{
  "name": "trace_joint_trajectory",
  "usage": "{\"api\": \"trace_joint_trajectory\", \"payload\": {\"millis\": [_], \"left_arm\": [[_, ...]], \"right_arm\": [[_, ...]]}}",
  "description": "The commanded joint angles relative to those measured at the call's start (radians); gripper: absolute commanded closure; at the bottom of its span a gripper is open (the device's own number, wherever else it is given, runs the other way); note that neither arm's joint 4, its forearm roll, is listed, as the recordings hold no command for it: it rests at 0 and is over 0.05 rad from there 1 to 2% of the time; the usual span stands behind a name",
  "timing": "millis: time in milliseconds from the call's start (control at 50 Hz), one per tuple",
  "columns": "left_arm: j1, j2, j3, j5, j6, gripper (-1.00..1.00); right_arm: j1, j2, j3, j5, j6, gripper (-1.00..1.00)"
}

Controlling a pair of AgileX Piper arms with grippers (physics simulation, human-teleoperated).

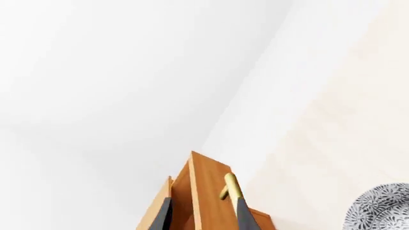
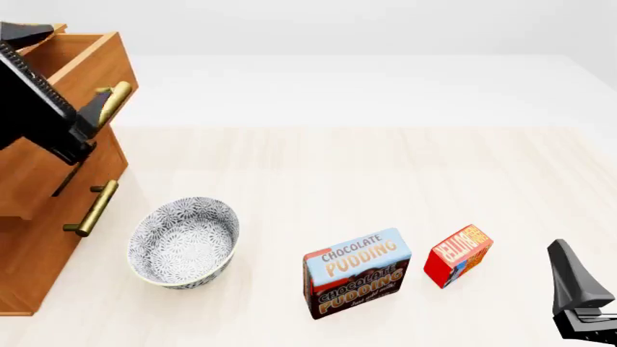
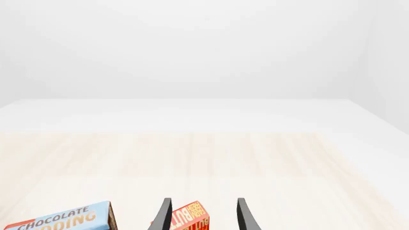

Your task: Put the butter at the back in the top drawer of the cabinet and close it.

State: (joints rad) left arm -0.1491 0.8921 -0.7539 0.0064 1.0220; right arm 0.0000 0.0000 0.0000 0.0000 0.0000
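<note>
My left gripper (image 1: 201, 215) sits at the cabinet (image 2: 48, 195), biggest thing here, with the top drawer (image 2: 82, 65) pulled partly out. Its fingers (image 1: 243, 215) stand apart on either side of the drawer front; the brass handle (image 1: 229, 187) is right at one fingertip, and I can't tell whether anything is actually pinched. I'd say the step in hand is finishing the pull, so I'd draw straight back along the drawer's travel w/o twisting, leaving enough gap for a box.

The patterned bowl (image 2: 183, 242) is just below that gripper and near the cabinet, so I'd keep the later carry path above it. The pudding box (image 2: 357, 273) sits well off to that gripper's right.

The butter (image 2: 458, 254) lies on the table (image 2: 366, 166), not yet lifted. My right gripper (image 3: 201, 215) is spread wide, with the butter off to the left, partly behind its left finger, untouched as far as I can see. It's the rearmost box and the only butter I see, so I take it as the target.
</note>
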Motion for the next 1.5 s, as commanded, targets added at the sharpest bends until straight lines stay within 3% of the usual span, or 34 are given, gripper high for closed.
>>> {"api": "trace_joint_trajectory", "payload": {"millis": [20,180,340,360,380,540,580,620,660,780,900,940,1000,1120,1200,1240,1500], "left_arm": [[-0.045,-0.081,-0.219,0.264,-0.139,-1.00],[-0.054,-0.080,-0.344,0.408,-0.247,-1.00],[-0.039,0.002,-0.595,0.648,-0.474,-1.00],[-0.049,0.066,-0.668,0.729,-0.566,-1.00],[-0.059,0.097,-0.712,0.765,-0.615,-1.00],[-0.073,0.183,-0.901,0.906,-0.765,-1.00],[-0.085,0.203,-0.974,0.936,-0.826,-1.00],[-0.071,0.263,-1.054,1.021,-0.939,-1.00],[-0.064,0.275,-1.103,1.047,-0.973,-1.00],[-0.041,0.278,-1.113,1.077,-1.058,-1.00],[0.042,0.240,-1.087,1.101,-1.096,-1.00],[0.040,0.243,-1.056,1.099,-1.155,-1.00],[0.069,0.221,-1.040,1.093,-1.146,-1.00],[0.096,0.214,-1.037,1.134,-1.211,-1.00],[0.190,0.177,-1.015,1.179,-1.159,-1.00],[0.159,0.188,-1.024,1.191,-1.198,-1.00],[0.187,0.195,-1.020,1.207,-1.198,-1.00]], "right_arm": [[0.000,0.000,0.000,0.000,0.000,-1.00],[0.000,0.000,0.000,0.000,0.000,-1.00],[0.000,0.000,0.000,0.000,0.000,-1.00],[0.000,0.000,0.000,0.000,0.000,-1.00],[0.000,0.000,0.000,0.000,0.000,-1.00],[0.000,0.000,0.000,0.000,0.000,-1.00],[0.000,0.000,0.000,0.000,0.000,-1.00],[0.000,0.000,0.000,0.000,0.000,-1.00],[0.000,0.000,0.000,0.000,0.000,-1.00],[0.000,0.000,0.000,0.000,0.000,-1.00],[0.000,0.000,0.000,0.000,0.000,-1.00],[0.000,0.000,0.000,0.000,0.000,-1.00],[0.000,0.000,0.000,0.000,0.000,-1.00],[0.000,0.000,0.000,0.000,0.000,-1.00],[0.000,0.000,0.000,0.000,0.000,-1.00],[0.000,0.000,0.000,0.000,0.000,-1.00],[0.000,0.000,0.000,0.000,0.000,-1.00]]}}
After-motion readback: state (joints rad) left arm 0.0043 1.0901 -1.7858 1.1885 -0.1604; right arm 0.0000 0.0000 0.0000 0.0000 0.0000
